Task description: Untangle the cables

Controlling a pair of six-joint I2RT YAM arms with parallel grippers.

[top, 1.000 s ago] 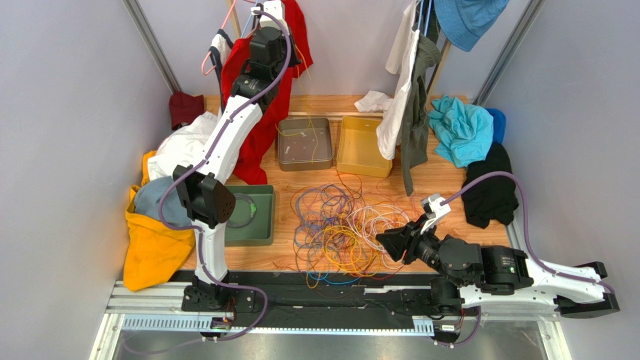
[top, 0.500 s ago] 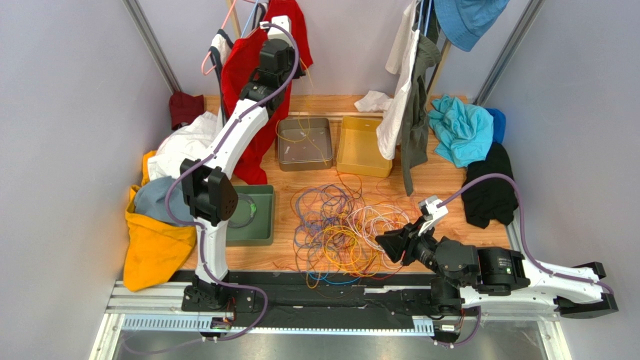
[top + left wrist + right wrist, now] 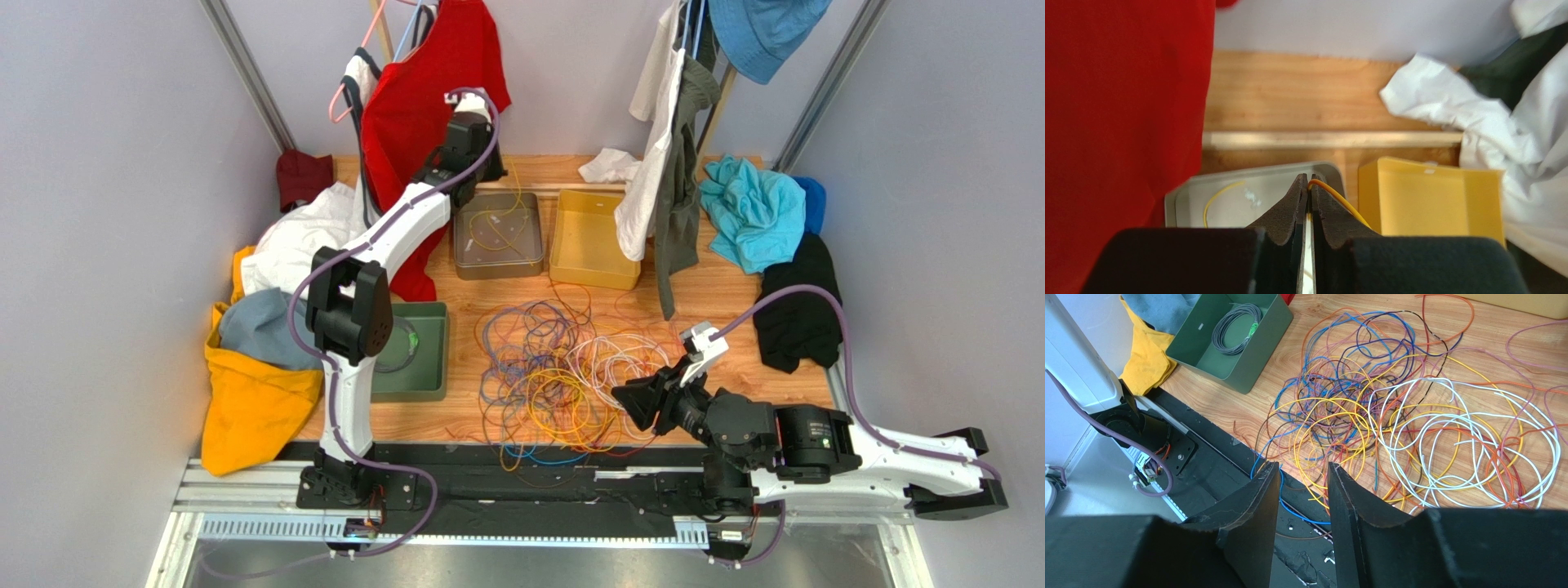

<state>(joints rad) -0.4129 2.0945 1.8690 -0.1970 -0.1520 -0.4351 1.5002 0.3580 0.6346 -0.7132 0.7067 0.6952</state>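
The cables [image 3: 558, 374] lie in a many-coloured tangle on the wooden table, also seen in the right wrist view [image 3: 1389, 404]. My left gripper [image 3: 1309, 179] hangs above the grey tray [image 3: 1260, 184] at the back. Its jaws stand almost together, with a thin slit between them. One yellow cable [image 3: 1339, 205] is pinched at their tips, and more of it lies looped in the tray. My right gripper [image 3: 1303, 468] is open and holds nothing. It hovers well above the near right edge of the tangle [image 3: 626, 398].
A yellow box [image 3: 593, 239] stands right of the grey tray [image 3: 497, 263]. A green bin [image 3: 411, 355] at the left holds a coiled grey cable. A red shirt [image 3: 423, 98] hangs behind the left arm. Other clothes hang and lie at the back right [image 3: 751, 208], and a yellow cloth [image 3: 245, 392] lies left.
The left arm has come down and forward from in front of the red shirt toward the grey tray, bringing the yellow cable with it. The right arm has barely moved.
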